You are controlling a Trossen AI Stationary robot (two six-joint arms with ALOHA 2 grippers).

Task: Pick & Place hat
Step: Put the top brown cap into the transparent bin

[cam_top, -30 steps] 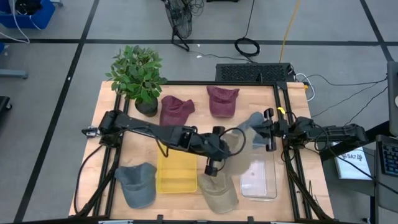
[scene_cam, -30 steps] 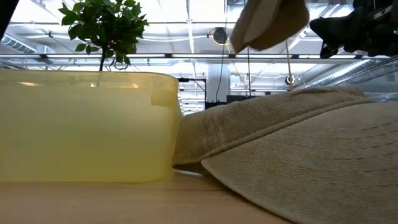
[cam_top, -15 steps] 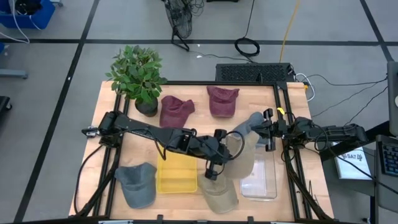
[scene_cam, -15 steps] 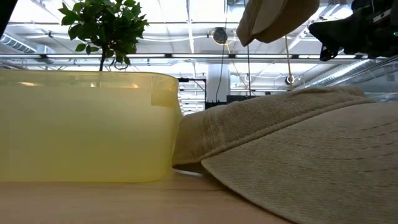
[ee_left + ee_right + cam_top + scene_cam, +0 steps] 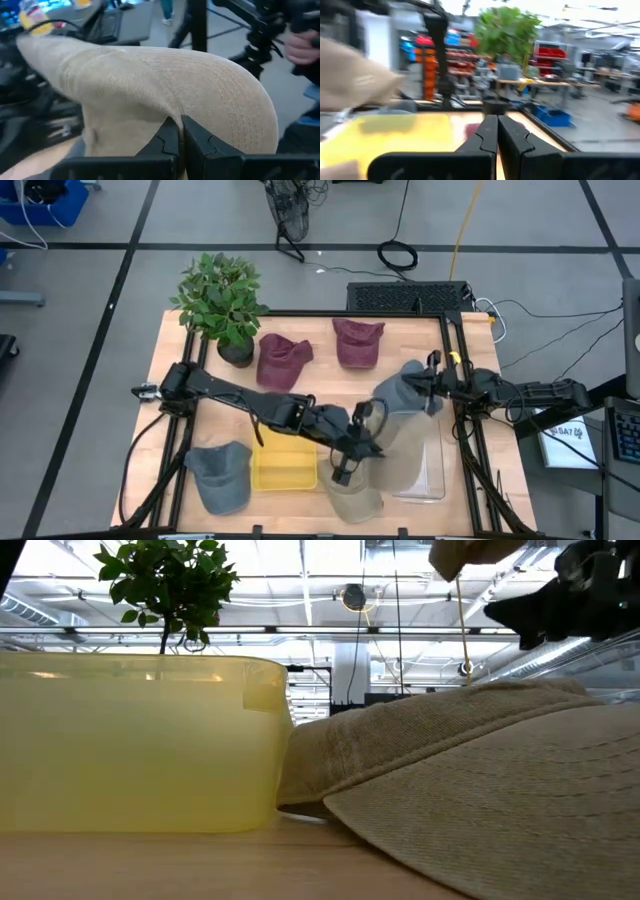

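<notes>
My left gripper point(image 5: 352, 452) is shut on a beige hat point(image 5: 400, 442), which hangs in the air over the clear bin point(image 5: 420, 480). In the low view this hat point(image 5: 462, 552) shows only at the top edge. In the left wrist view its crown point(image 5: 165, 80) and brim span the middle of the picture. My right gripper point(image 5: 432, 380) is shut at the table's right side, above a grey hat point(image 5: 393, 390). A second beige hat point(image 5: 352, 495) lies on the table near the front edge. My left gripper pinches the beige hat between its two fingers point(image 5: 170, 137), on the cloth at the crown's lower part point(image 5: 175, 112). The fingers come from the table's left side. The hat is lifted clear, with its crown bulging out beyond the fingertips.
A yellow bin point(image 5: 285, 460) stands left of the clear bin. A grey-blue hat point(image 5: 220, 475) lies at the front left. Two maroon hats point(image 5: 282, 358) point(image 5: 358, 340) lie at the back, next to a potted plant point(image 5: 222, 305). A person's hand point(image 5: 300, 47) shows beyond the table.
My left gripper has moved toward the table's near right, carrying the beige hat from the middle of the table to above the clear bin. In the low view the hat has drifted right and up, almost out of the picture.
</notes>
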